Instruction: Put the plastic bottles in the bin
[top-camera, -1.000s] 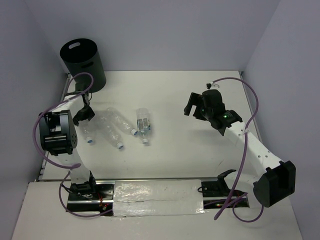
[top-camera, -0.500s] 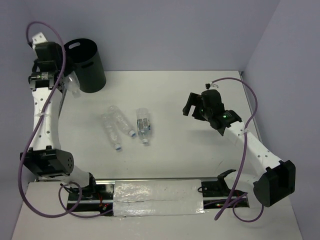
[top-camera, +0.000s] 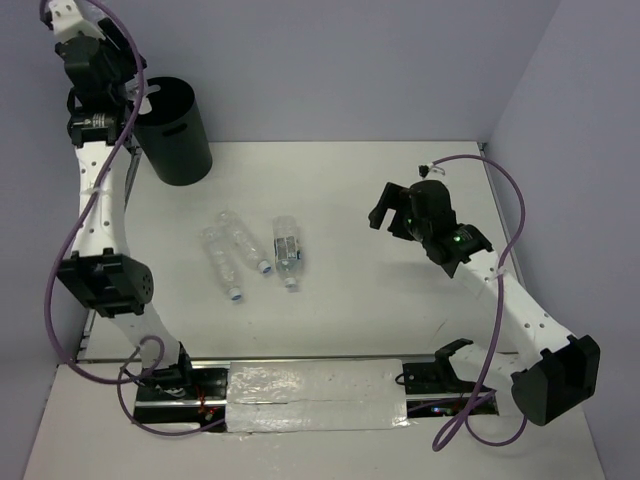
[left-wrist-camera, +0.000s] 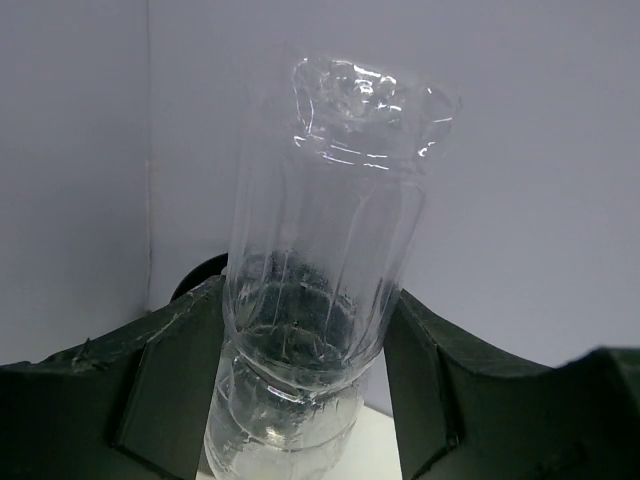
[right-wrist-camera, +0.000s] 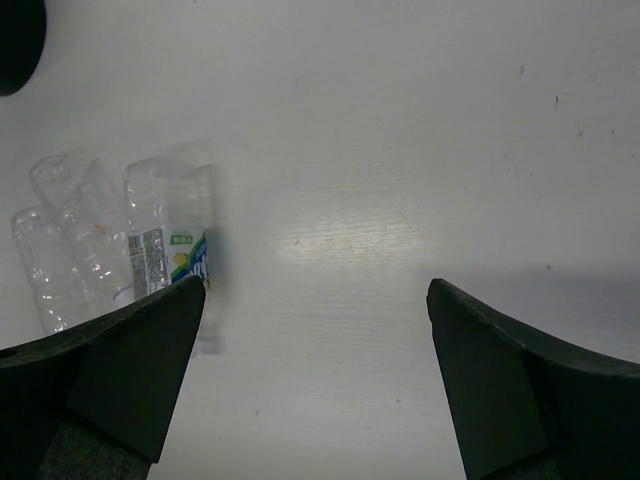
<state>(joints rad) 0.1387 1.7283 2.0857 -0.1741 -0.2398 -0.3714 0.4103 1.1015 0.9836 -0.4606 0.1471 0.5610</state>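
Left claw (left-wrist-camera: 308, 300): closed on a clear plastic bottle (left-wrist-camera: 322, 240), its two fingers (left-wrist-camera: 165, 385) pressed against opposite sides of the crinkled body, with the bottle's base pointing away from the wrist. In the overhead view the left arm (top-camera: 95, 200) is raised high at the far left corner of the tabletop (top-camera: 380, 290), and the claw sits level with the left side of the rim of the bin (top-camera: 175, 135). Whether the held bottle is above the bin's opening or just beside it cannot be told. The bin is black and cylindrical, stands upright at that far left corner, and has an oval cut-out in its wall near the rim. Three further bottles lie on their sides left of the tabletop's centre, caps toward the near edge. The first plain bottle (top-camera: 220, 262) and the second plain bottle (top-camera: 245, 242) lie close together and appear to touch at their far ends. The labelled bottle (top-camera: 287, 247) lies just to their right; contact with them cannot be confirmed. All three are well apart from the bin. Right claw (right-wrist-camera: 316, 290): jaws spread wide with nothing between them, hanging above bare tabletop on the right half, apart from the labelled bottle.
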